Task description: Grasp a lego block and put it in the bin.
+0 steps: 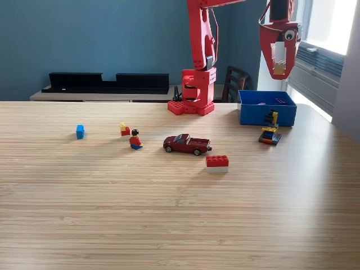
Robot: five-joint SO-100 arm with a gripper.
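Note:
My red gripper (279, 68) hangs high at the exterior view's right, above the bright blue bin (264, 117) and pointing down. A small pale and orange lego piece (278, 66) shows between its jaws, which look shut on it. Loose pieces lie inside the bin. On the table lie a blue block (80, 131), a yellow and red block (124, 130), a minifigure (135, 140) and a red brick on a white one (217, 162).
A dark red toy car (187, 144) stands mid-table. A multicolour lego stack (270, 135) sits right in front of the bin. The arm's red base (194, 93) is at the table's back edge, with a long black tray (107, 82) and a chair (236, 83) behind.

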